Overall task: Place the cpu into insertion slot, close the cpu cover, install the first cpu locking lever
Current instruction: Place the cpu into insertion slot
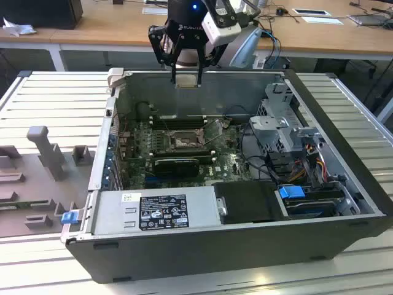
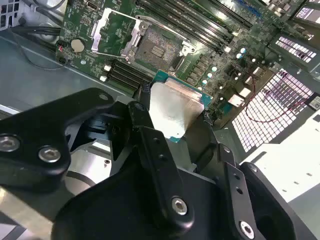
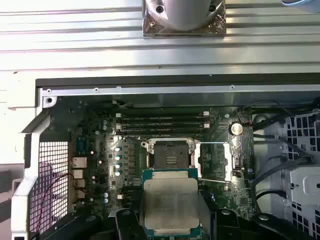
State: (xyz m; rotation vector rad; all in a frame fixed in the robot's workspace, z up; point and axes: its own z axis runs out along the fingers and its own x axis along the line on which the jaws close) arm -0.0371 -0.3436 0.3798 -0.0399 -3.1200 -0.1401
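While the tool (image 2: 176, 107) grips the cpu (image 3: 170, 201), the slot (image 3: 171, 154) lies uncovered.

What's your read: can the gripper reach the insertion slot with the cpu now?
Probably yes: the gripper holds the cpu above the computer case, the cpu cover is swung aside, and the insertion slot looks bare.

Nothing can be read for certain. In the exterior view, a line of white lettering (image 1: 191, 27) crosses the black body of the gripper (image 1: 186, 78), too blurred to make out. The power supply (image 1: 199, 206) along one edge of the open computer case (image 1: 233, 252) carries a black-and-white label (image 1: 163, 212) and a small white sticker (image 1: 127, 197), both too fine to read. The cpu (image 3: 170, 200), pinched in the gripper, shows only faint marks.
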